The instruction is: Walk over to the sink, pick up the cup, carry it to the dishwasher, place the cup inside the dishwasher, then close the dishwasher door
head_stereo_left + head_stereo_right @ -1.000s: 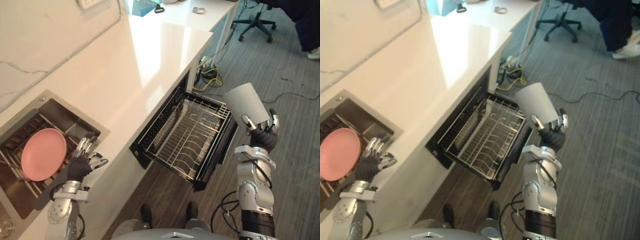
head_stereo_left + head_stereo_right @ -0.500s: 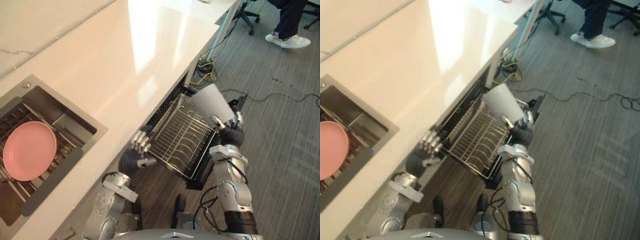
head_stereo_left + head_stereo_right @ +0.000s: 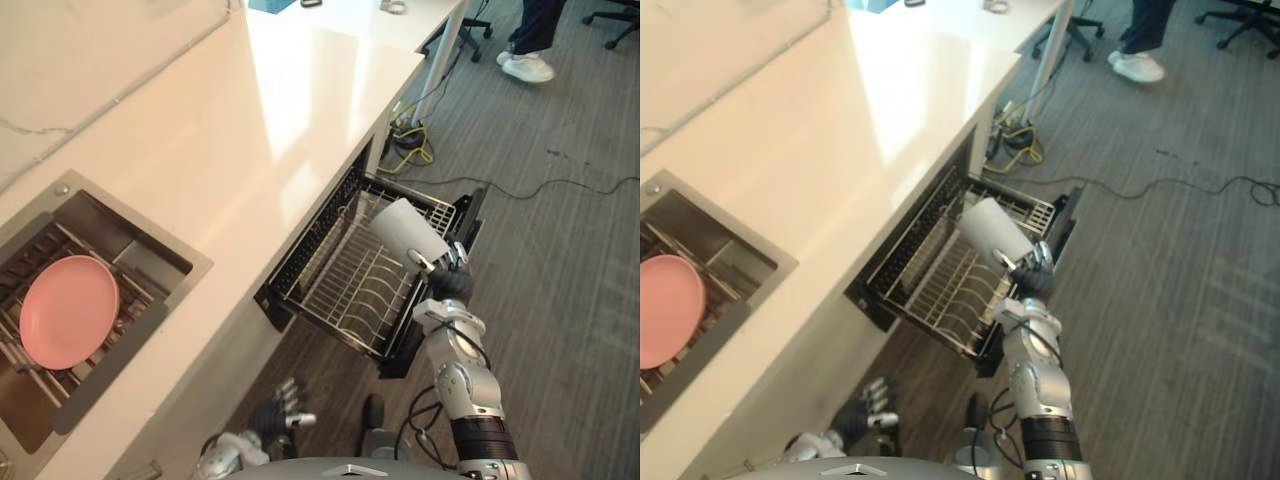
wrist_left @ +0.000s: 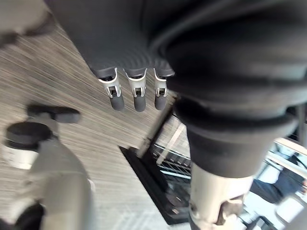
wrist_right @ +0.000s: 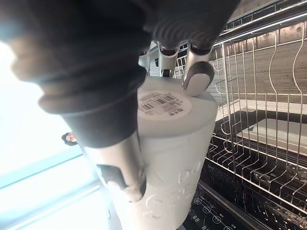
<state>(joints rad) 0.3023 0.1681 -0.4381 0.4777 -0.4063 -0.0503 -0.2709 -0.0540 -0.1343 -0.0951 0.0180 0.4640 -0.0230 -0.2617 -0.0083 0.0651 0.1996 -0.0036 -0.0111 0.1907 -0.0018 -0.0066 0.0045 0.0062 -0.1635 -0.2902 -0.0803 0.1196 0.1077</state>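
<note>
The plate (image 3: 68,310) lies in the sink (image 3: 150,232), the cup (image 3: 408,228) over the dishwasher rack (image 3: 345,285) to its right

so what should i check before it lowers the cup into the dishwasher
1. Grip: ok. The right robot hand is curled round the white cup, at its base end.
2. Dishwasher rack pulled out: ok.
3. Cup over the rack: ok. It hangs above the far right part, next to the outer edge.
4. Cup's height above the tines: cannot tell.
5. Cup orientation: ok. It is tilted, its mouth pointing somewhat down and away from the hand.
6. Left robot hand out of the way: ok. It hangs low, open, apart from the rack.
</note>
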